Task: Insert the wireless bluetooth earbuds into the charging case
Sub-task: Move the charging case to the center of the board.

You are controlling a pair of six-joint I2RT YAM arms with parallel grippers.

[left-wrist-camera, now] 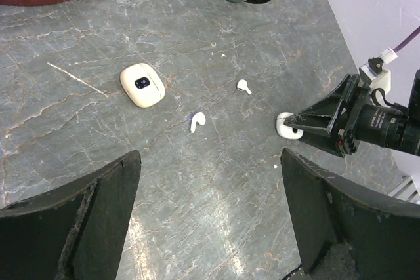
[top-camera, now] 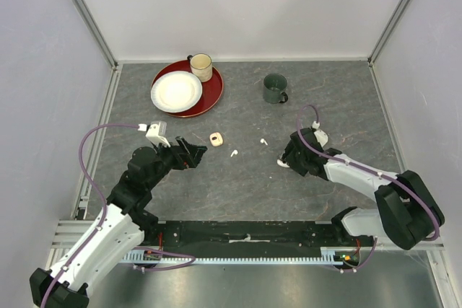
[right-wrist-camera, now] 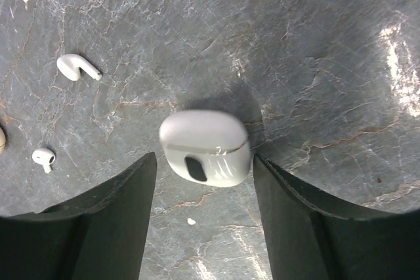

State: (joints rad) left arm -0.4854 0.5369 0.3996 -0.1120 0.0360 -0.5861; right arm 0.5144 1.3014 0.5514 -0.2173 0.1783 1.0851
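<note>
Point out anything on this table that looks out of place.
Two white earbuds lie loose on the table, apart from both cases. The peach case and the white case both look closed, so neither is ready to take them. Tiny white specks lie near the white case.

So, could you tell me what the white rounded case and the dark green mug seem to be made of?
The white rounded case looks like smooth satin plastic, with a fine seam. The dark green mug is probably thick-walled glazed ceramic; gloss unclear.
</note>
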